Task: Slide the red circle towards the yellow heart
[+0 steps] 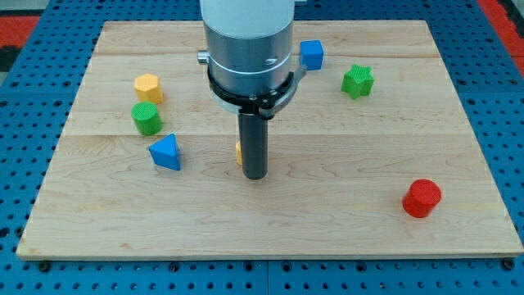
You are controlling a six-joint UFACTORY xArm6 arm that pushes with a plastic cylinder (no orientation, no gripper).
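Observation:
The red circle [422, 197] lies near the view's bottom right of the wooden board [344, 221]. My tip [255, 176] rests on the board near the middle, far to the left of the red circle. A small yellow-orange sliver [238, 152] shows just behind the rod's left side; this looks like the yellow heart, mostly hidden by the rod.
A yellow hexagon [148, 87], a green cylinder [146, 118] and a blue triangle [166, 152] stand at the view's left. A blue cube [311, 54] and a green star [358, 81] stand at the view's top right. Blue pegboard surrounds the board.

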